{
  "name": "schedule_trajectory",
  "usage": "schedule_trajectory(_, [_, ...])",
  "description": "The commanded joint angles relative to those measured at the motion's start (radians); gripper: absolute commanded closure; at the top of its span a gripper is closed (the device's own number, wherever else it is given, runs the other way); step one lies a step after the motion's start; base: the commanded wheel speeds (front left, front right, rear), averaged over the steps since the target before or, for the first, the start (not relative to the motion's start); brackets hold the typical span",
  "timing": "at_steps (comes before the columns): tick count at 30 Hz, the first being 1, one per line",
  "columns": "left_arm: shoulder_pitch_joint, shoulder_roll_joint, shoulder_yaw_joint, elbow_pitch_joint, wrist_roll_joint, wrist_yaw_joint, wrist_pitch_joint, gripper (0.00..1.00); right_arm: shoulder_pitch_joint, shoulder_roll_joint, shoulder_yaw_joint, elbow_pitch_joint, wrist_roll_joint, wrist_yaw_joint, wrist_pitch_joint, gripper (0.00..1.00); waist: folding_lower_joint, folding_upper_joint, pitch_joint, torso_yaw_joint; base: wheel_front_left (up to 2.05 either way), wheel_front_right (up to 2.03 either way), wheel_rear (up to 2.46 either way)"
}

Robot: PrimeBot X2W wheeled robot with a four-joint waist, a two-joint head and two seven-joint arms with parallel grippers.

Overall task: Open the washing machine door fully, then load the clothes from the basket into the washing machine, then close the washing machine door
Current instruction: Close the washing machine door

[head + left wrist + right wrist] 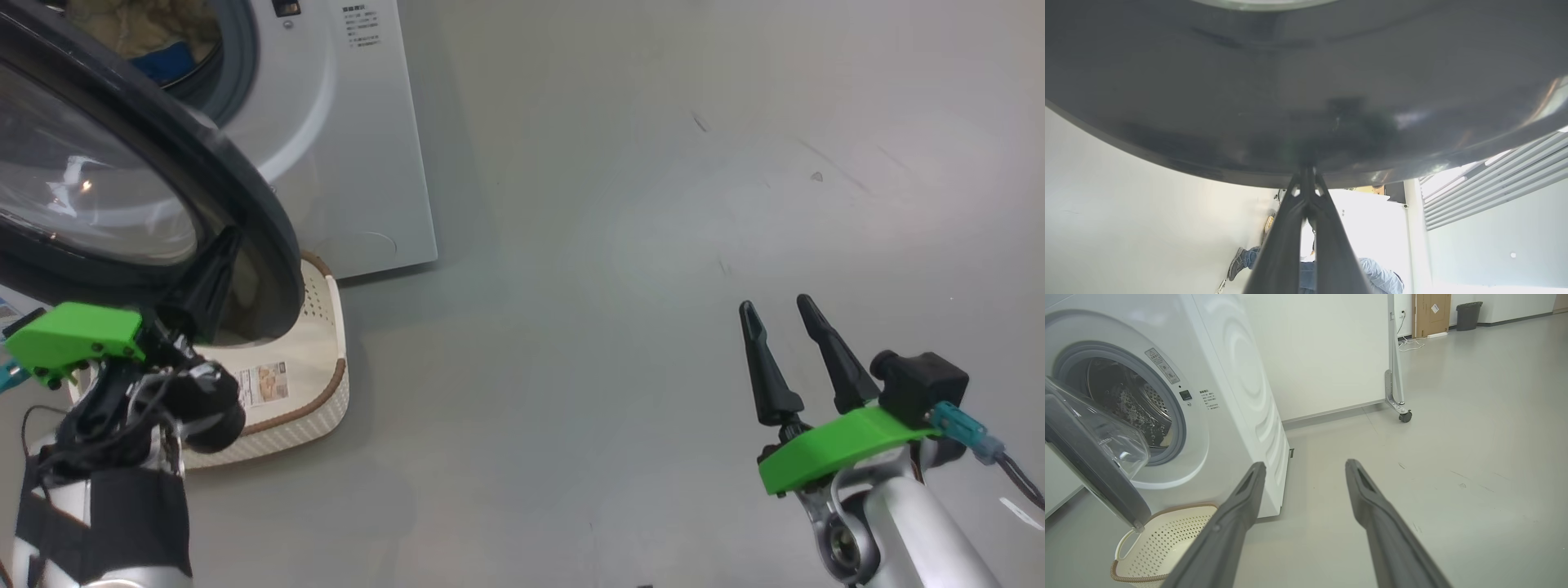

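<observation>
Left gripper [1307, 179] had its two fingers pressed together with nothing between them, and the tips looked to be against the lower black rim of the washing machine door [245, 204]. That contact was the weak spot. A narrow closed tip on a glossy, curved rim could skid off under a sideways push, and the door would then swing short of its latch or drift back open. A push aimed too low might also carry the arm into the basket [302, 429], which sat on the floor just beneath the door's bottom edge.

The door stood partly open, angled away from the washing machine [359, 163]. The clothes [139, 33] lay inside the drum, pale yellow with a blue piece near the seal. Whether any fabric hung over the seal could not be told, and a trapped fold would stop the door from shutting. The basket looked empty. The right gripper [775, 304] hung well apart over bare floor [612, 245], fingers spread wide, holding nothing.
</observation>
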Motion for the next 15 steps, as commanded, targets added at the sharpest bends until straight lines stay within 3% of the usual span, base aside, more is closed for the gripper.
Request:
schedule_trajectory(1, [0.017,0.029,0.014,-0.057,0.011,-0.007,0.011,1.0,-0.001,0.001,0.006,-0.039,0.003,-0.003,-0.01,0.0,0.0,-0.0001,-0.014,0.012,0.0,0.0,0.0])
schedule_trajectory(8, [0.162,0.026,0.025,-0.196,-0.02,-0.007,0.008,1.0,0.037,0.003,-0.019,-0.065,-0.003,-0.003,-0.01,0.0,0.0,-0.0001,-0.074,0.071,0.0,0.0,0.0])
schedule_trajectory(15, [0.321,0.041,-0.031,-0.388,0.126,-0.007,-0.102,1.0,0.066,0.006,-0.029,-0.082,-0.002,-0.003,-0.01,0.0,0.0,-0.0001,-0.118,0.139,0.0,0.0,0.0])
